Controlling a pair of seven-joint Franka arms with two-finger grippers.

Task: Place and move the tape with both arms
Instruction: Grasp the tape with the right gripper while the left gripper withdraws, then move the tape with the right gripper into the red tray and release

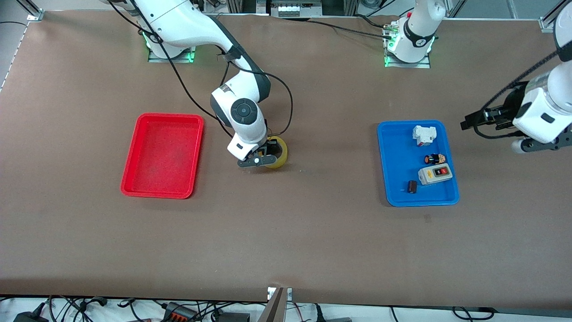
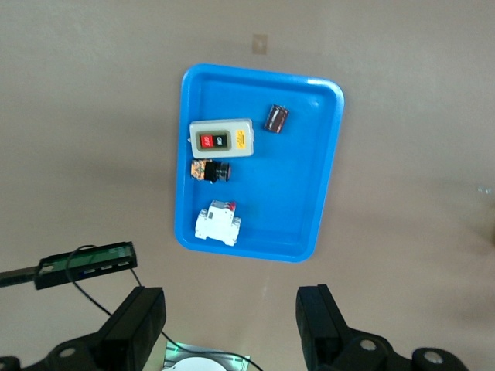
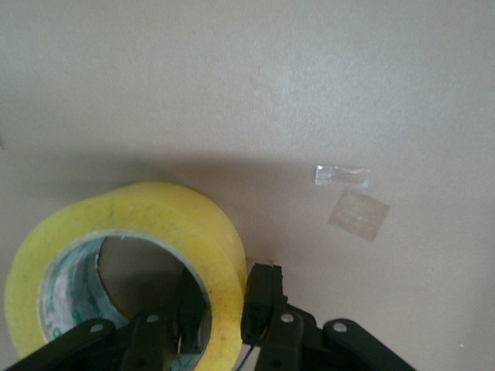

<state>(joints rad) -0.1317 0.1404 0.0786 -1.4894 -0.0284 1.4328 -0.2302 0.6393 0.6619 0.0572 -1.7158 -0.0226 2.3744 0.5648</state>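
Observation:
The yellow tape (image 1: 279, 154) is a ring with a wide hole, low at the table's surface between the two trays, closer to the red one. My right gripper (image 1: 263, 159) comes down on it from above. In the right wrist view the tape (image 3: 155, 224) has one finger in its hole and the other against its outer wall, so the right gripper (image 3: 227, 297) is shut on the ring's wall. My left gripper (image 1: 545, 145) hangs high over the table toward the left arm's end, beside the blue tray. The left gripper (image 2: 230, 317) is open with nothing between its fingers.
A red tray (image 1: 163, 156) sits toward the right arm's end. The blue tray (image 1: 393, 179) (image 2: 309, 154) holds a grey switch box (image 1: 435, 174) (image 2: 222, 139), a white breaker (image 1: 423, 134) (image 2: 217, 224), a small button part (image 1: 434, 158) and a small dark part (image 1: 412, 186).

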